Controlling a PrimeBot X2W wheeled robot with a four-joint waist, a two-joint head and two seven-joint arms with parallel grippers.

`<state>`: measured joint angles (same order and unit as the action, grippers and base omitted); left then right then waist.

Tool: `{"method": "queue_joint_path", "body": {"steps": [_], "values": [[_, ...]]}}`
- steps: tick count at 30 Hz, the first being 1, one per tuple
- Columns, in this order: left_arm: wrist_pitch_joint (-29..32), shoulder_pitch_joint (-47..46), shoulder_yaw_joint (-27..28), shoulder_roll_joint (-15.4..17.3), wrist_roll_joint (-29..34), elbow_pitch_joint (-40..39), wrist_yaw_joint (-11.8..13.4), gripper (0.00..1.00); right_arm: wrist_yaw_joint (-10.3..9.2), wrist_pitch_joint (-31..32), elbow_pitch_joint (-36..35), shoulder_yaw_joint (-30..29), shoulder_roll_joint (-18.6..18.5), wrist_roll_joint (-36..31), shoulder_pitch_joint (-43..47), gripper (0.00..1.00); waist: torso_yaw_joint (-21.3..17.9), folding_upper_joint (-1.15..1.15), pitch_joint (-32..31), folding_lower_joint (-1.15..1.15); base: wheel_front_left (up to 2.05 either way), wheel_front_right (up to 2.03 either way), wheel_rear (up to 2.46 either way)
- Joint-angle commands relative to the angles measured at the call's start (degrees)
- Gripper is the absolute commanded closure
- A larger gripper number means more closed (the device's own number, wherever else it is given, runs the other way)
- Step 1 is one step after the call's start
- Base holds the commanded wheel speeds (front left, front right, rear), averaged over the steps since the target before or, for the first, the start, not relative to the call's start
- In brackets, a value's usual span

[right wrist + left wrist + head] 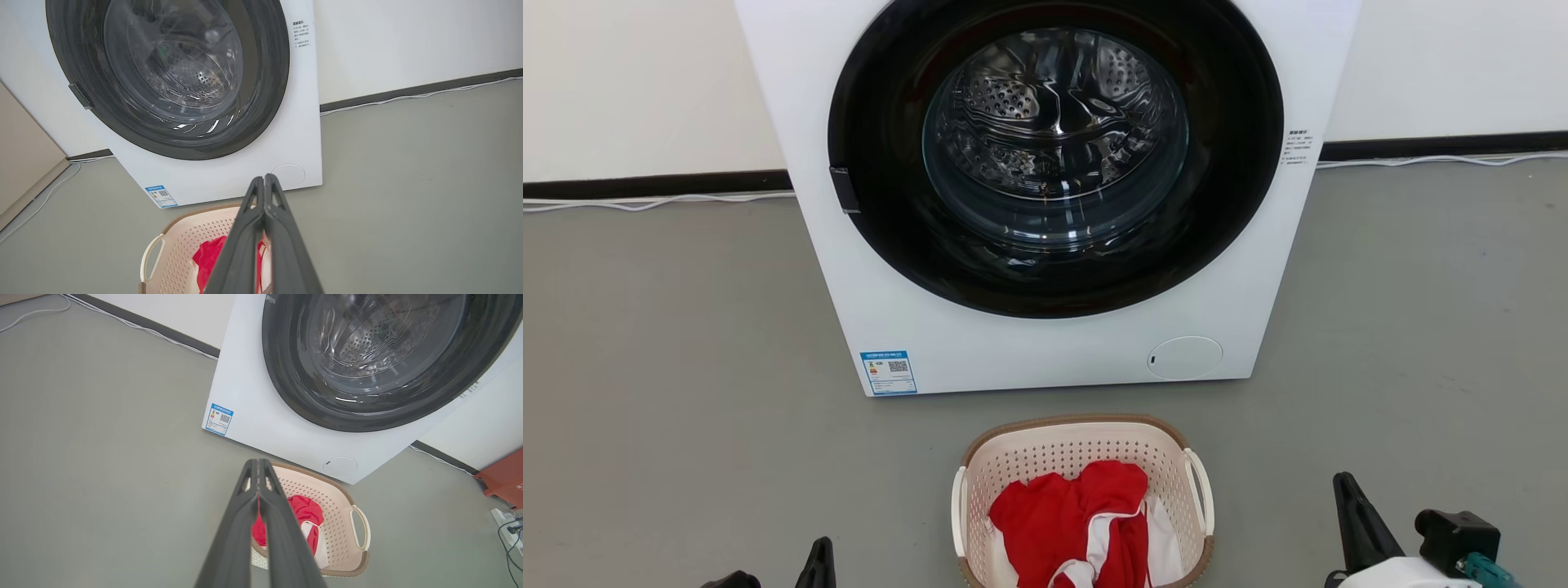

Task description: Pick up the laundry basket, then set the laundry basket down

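The laundry basket point(1086, 445), cream-white and perforated with a brown woven-look rim and white loop handles, stands on the grey floor just in front of the washing machine. Red and white clothing point(1078, 523) lies inside it. My left gripper point(818, 563) sits low to the basket's left and my right gripper point(1347, 510) low to its right, both apart from it. In the left wrist view the basket point(339, 506) lies beyond the left gripper point(258, 461), whose fingers are pressed together, empty. In the right wrist view the basket point(184, 245) is under the right gripper point(263, 177), likewise shut on nothing.
A big white washing machine point(1045, 343) with a dark round glass door stands against the wall. White cables point(654, 200) run along the black skirting. A red-brown box point(504, 479) and a power strip point(508, 531) sit far off to one side. Grey floor spreads on both sides.
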<state>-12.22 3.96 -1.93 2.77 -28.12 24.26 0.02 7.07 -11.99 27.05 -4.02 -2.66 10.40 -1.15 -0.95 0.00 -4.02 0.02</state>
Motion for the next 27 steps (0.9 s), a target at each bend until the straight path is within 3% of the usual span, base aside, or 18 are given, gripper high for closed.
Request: {"method": "queue_joint_path", "body": {"steps": [1,27], "values": [[0.2,-2.5,0.7,0.4,-1.3,-1.7,-0.5,1.0,0.05,0.5,-1.8,-0.3,-0.3,1.8,-2.0,1.0,0.0,0.0,0.0,-0.02,0.0,0.0,0.0],[5.0,-4.5,2.7,0.3,-17.8,-4.0,-2.3,1.0,0.15,5.1,-4.9,-0.7,-0.3,22.9,-2.7,1.0,0.3,0.0,1.1,-0.02,0.0,0.0,0.0]]}}
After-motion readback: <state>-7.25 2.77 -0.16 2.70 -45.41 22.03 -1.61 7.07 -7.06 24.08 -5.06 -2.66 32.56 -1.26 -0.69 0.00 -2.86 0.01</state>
